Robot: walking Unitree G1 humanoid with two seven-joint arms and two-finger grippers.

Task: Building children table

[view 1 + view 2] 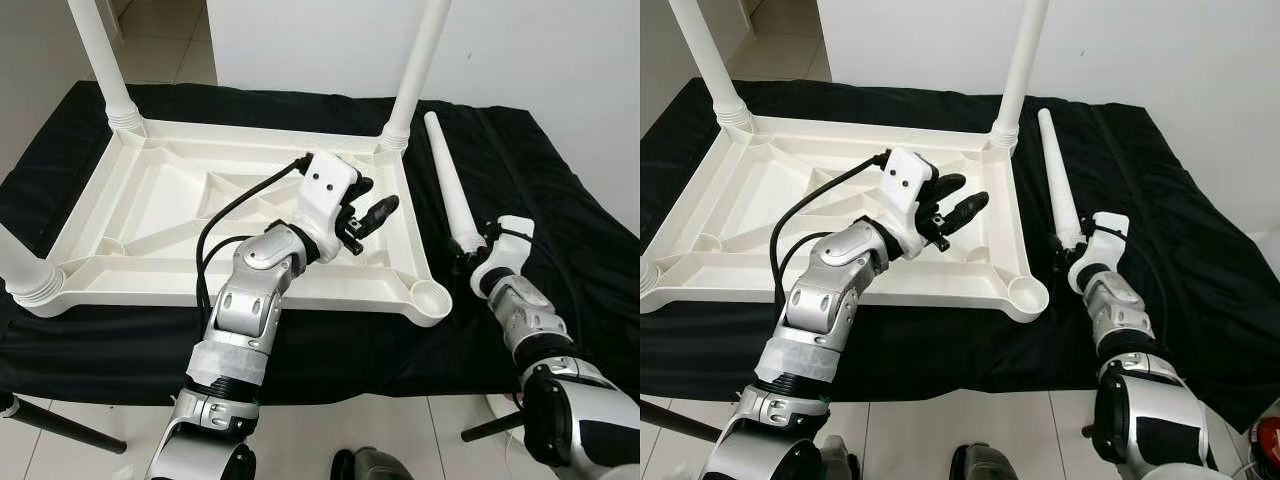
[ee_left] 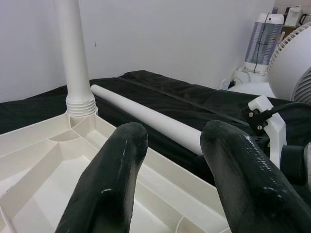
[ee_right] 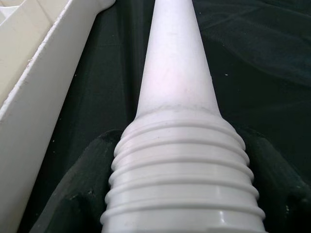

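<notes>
A white plastic table top (image 1: 250, 285) lies upside down on a black cloth. Upright legs stand in its far-left (image 1: 100, 50), far-right (image 1: 415, 60) and near-left (image 1: 20, 265) corners. The near-right socket (image 1: 432, 296) holds no leg. A loose white leg (image 1: 447, 185) lies on the cloth, right of the top. My right gripper (image 1: 468, 252) is shut on its threaded end (image 3: 180, 179), a black finger (image 3: 82, 194) on each side. My left gripper (image 1: 372, 215) hovers open over the top's right part, its fingers (image 2: 112, 184) pointing toward the loose leg (image 2: 146, 114).
The black cloth (image 1: 560, 200) covers a low platform that ends near my body, with tiled floor below. A black stand leg (image 1: 60, 425) runs along the floor at the left. A white wall backs the scene. A fan (image 2: 291, 63) stands beyond the platform's right side.
</notes>
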